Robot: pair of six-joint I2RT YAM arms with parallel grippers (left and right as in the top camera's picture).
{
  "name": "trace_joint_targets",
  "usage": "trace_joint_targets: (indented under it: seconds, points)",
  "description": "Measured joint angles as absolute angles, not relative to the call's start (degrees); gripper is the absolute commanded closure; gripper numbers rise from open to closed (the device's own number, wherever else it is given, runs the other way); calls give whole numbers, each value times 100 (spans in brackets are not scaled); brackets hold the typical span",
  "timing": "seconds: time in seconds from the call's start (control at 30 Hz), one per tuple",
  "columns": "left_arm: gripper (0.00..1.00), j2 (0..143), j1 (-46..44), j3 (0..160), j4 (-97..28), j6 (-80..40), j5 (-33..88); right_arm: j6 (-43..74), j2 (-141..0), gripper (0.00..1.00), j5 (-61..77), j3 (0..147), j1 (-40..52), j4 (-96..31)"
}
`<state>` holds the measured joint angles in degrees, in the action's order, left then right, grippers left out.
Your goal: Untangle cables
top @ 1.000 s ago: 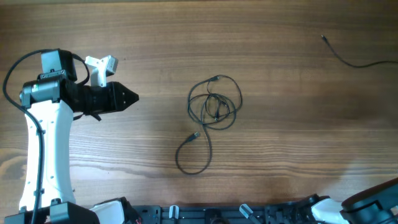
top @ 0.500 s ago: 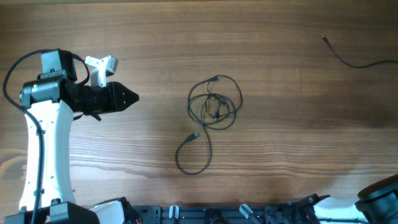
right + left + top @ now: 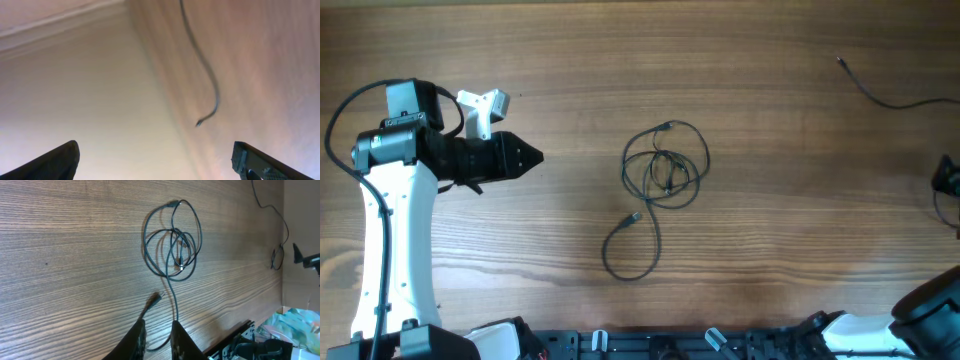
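place: robot lab bench | evidence: wood table [image 3: 770, 220], mounted arm [image 3: 390, 230]

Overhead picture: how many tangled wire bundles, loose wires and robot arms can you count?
Tangled bundle: 1
Loose wire: 1
Robot arms: 2, left arm and right arm
Total: 4
Dark bit at the right edge: too unclear to count.

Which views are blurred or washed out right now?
Overhead: sharp, even light, cable bundle crisp. Left wrist: sharp too, bundle in focus. Right wrist: smeared and washed pale, the lone strand soft.
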<state>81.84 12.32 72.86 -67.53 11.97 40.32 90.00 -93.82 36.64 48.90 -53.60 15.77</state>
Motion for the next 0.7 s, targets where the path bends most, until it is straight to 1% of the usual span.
trace_joint_targets:
  seconds: [0.07,0.13,0.17,0.23,0.3,0.4,0.53,0.6,0.7]
  points:
    - [81,8184,1232,7286,-6751,1197,4032,9496,-9386,0,3756,4893,-5216,2082]
    - [81,8184,1232,7286,-6751,1197,4032,9655,-9395,0,3898,4893,-5070,2969]
    - [81,8184,1232,7286,-6737,1197,4029,9557,-9400,0,4051,4901,-4971,3688]
    - [81,8184,1232,7286,-6731,1197,4029,9192,-9397,0,4403,4936,-4775,4689]
    - [80,8184,1232,7286,-6709,1197,4032,8707,-9395,0,4875,4965,-4539,5201]
    - [77,8184,1232,7286,-6707,1197,4029,7690,-9397,0,5802,4969,-3999,5218]
    - [76,8184,1232,7286,-6705,1197,4029,6093,-9397,0,7533,4971,-3006,4598]
    - [76,8184,1232,7286,-6707,1197,4029,5653,-9397,0,8215,4969,-2554,4453]
    - [76,8184,1232,7286,-6707,1197,4032,5398,-9397,0,8711,4967,-1964,4525]
